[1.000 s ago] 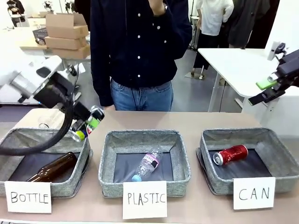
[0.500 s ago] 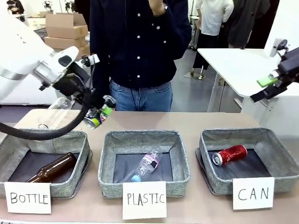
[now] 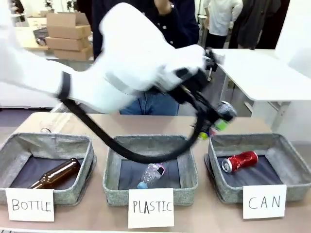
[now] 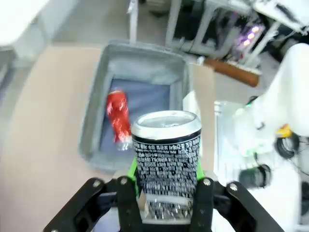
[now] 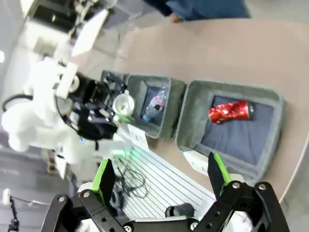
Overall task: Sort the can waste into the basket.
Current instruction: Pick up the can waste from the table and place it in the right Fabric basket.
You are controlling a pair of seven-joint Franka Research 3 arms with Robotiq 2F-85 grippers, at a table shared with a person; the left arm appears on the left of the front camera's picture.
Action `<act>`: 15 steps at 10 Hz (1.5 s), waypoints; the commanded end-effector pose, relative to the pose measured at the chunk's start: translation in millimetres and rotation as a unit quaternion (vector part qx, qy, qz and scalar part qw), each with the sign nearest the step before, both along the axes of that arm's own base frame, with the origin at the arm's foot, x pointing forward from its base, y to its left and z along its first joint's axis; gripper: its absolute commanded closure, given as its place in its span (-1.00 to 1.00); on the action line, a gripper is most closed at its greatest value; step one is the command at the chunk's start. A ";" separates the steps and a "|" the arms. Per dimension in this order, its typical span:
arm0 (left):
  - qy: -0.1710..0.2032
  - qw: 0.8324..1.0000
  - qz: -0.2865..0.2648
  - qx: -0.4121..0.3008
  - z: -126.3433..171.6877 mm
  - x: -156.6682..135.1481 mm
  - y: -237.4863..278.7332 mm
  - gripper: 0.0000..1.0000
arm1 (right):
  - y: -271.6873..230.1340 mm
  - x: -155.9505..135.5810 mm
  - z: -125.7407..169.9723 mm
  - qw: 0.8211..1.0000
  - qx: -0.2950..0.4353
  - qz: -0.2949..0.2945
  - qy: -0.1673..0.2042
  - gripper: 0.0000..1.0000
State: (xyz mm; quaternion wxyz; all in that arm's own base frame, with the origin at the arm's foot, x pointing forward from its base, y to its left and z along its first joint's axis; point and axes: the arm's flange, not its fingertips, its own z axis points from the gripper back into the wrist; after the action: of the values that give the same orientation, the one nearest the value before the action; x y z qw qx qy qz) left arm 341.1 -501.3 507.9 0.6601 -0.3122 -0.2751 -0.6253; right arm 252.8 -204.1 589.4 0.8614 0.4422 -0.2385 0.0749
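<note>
**Black can** (image 4: 166, 150): You hold it in the left gripper (image 4: 165, 186). The jaws are closed across its lower body, a green pad on each side, silver end facing up. In the front view it hangs in the air over the left edge of the basket (image 3: 226, 191), the one signed CAN, and is not yet inside.

**Red can** (image 3: 239, 160): It lies on its side on the basket's dark lining, toward the left.

**Right gripper** (image 5: 161, 176): The fingers are spread wide with nothing between them, high above the table.

**Handling:** Judge the can as light, thin-walled and easily dented, with a smooth side that may slip. The ends look stiffer than the wall. Your hold across the round body suits it, so squeeze no harder than needed. Once released it will probably roll, so let go low over the bare lining, clear of the red can.

**Also present:** A plastic bottle (image 3: 150, 174) lies in the middle basket and a brown bottle (image 3: 56, 174) in the left one.
</note>
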 end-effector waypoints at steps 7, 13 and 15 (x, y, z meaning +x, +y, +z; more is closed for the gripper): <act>-0.039 0.996 -0.027 -0.075 -60.1 21.5 -100.3 0.13 | 0.0 0.0 0.0 1.000 0.000 0.000 0.000 -1.00; -0.033 0.998 -0.032 -0.042 -63.2 29.7 -104.8 -1.00 | 0.0 0.0 0.0 1.000 0.000 0.000 0.000 -1.00; -0.033 0.998 -0.027 -0.037 -63.1 29.1 -103.2 -1.00 | 0.0 0.0 0.0 1.000 0.000 0.000 0.000 -1.00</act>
State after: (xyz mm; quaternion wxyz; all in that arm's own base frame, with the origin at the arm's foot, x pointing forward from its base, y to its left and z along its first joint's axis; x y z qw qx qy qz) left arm 366.4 -597.9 438.2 0.6124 -0.3300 -0.3161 -0.6451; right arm 251.1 -202.3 587.3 0.8602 0.4430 -0.2401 0.0792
